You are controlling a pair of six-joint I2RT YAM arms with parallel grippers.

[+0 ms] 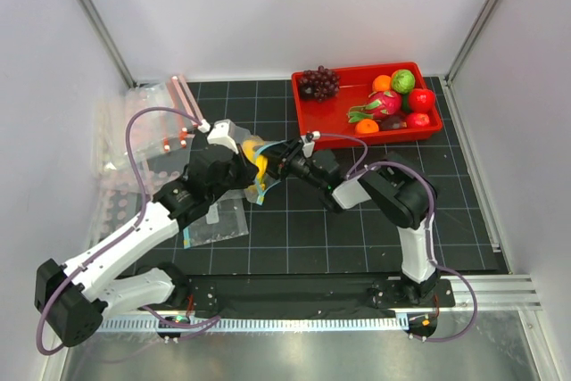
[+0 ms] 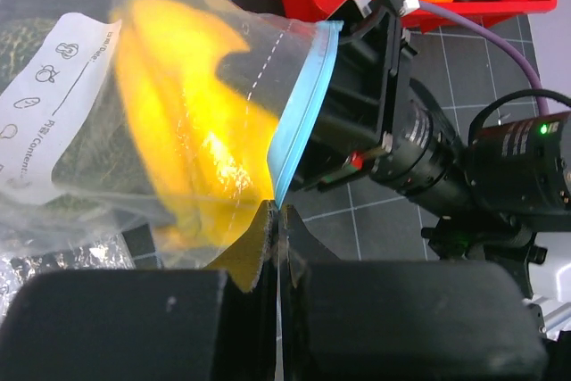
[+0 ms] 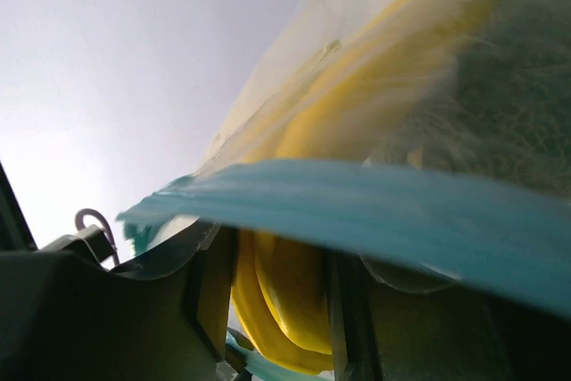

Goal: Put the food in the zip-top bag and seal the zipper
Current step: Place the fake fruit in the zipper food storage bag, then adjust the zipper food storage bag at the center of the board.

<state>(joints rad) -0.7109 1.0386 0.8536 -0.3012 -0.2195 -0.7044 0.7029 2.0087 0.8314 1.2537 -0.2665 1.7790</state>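
Note:
The zip-top bag [image 2: 80,86] hangs lifted above the mat, its teal-blue zipper [image 2: 299,118] at the open mouth. My left gripper [image 2: 278,213] is shut on the bag's edge at the lower end of the zipper; it also shows in the top view [image 1: 247,179]. My right gripper [image 3: 281,310] is shut on the yellow banana [image 3: 294,301] and holds it in the mouth, under the zipper [image 3: 375,211]. Most of the banana [image 2: 187,131] is inside. The green melon [image 3: 517,104] lies deeper in the bag. Red round fruits [image 1: 421,99] lie in the tray.
The red tray [image 1: 330,118] at the back right holds purple grapes [image 1: 318,82], a pink dragon fruit [image 1: 382,104] and other fruits. Clear bags with pink-red strips [image 1: 183,100] lie at the back left. A flat clear plastic piece [image 1: 219,222] lies under my left arm.

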